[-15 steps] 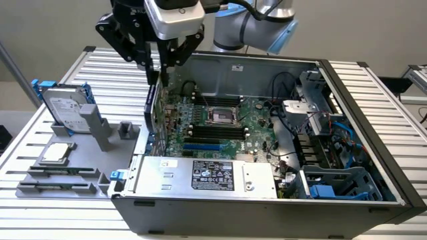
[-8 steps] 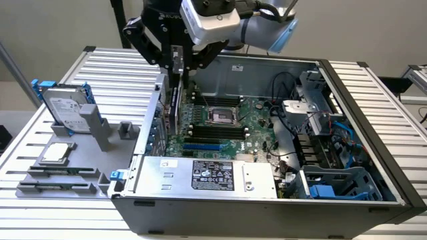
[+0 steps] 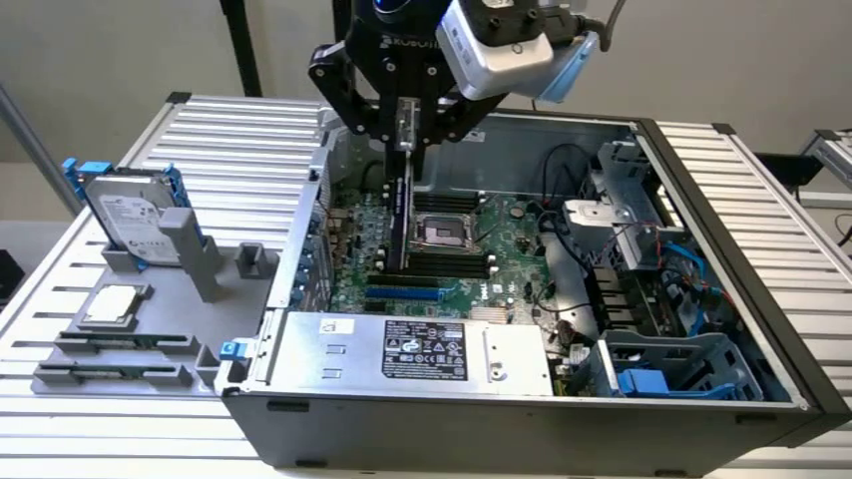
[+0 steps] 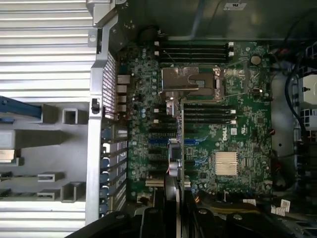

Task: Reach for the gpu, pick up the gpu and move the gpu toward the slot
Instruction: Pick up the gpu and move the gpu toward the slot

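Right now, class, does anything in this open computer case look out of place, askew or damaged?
Only one thing stands out: the gpu hangs on edge from the gripper above the motherboard instead of sitting in a slot. The hard drive stands upright in its grey holder beside the case. Nothing looks spilled or broken.

Open computer case (image 3: 745,399) on slatted bench (image 3: 239,140); motherboard (image 3: 466,249) inside; hard drive (image 3: 134,215) upright in grey holder (image 3: 127,349).
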